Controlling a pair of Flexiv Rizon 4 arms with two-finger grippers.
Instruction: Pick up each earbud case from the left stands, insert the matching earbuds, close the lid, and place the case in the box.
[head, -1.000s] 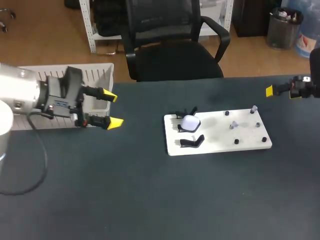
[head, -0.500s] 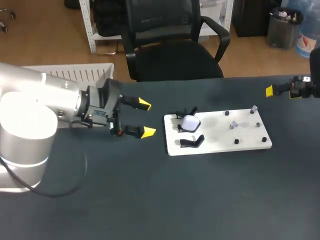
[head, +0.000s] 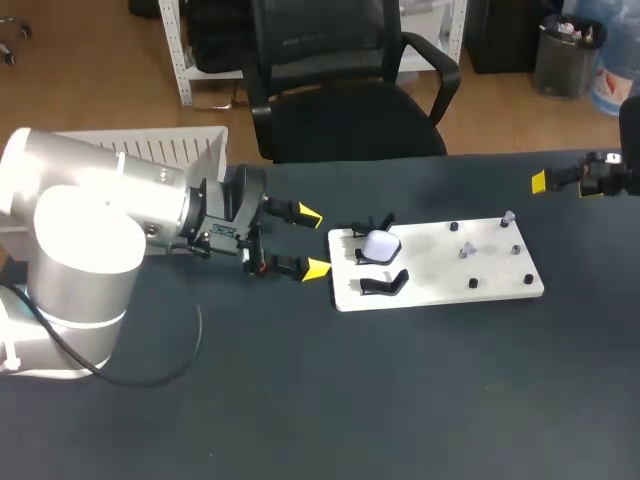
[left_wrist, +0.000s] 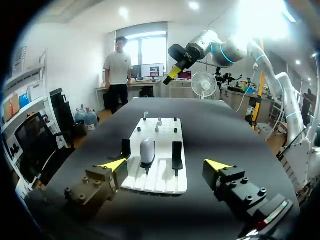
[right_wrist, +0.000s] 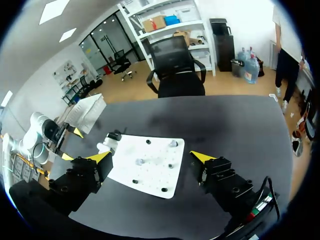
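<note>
Box (head: 150, 148) lies well behind the left gripper (head: 314, 241), which holds nothing, fingers spread wide, just short of the white board (head: 440, 275). Earbud case (head: 380, 244) sits on a black stand (head: 366, 256) directly ahead of that gripper. Right gripper (right_wrist: 150, 156) is also wide and holds nothing, well apart from the board ahead of it.

Silver arm (head: 110, 200), black end effector (head: 314, 242), yellow tips (head: 318, 268)

Left arm (head: 110, 215) comes in from the left, stretched toward the middle. Left gripper (head: 314, 242) is level, fingers (head: 317, 268) spread wide, holding nothing. Right gripper (head: 545, 182) sits at the far right edge, fingers apart, nothing held.
</note>
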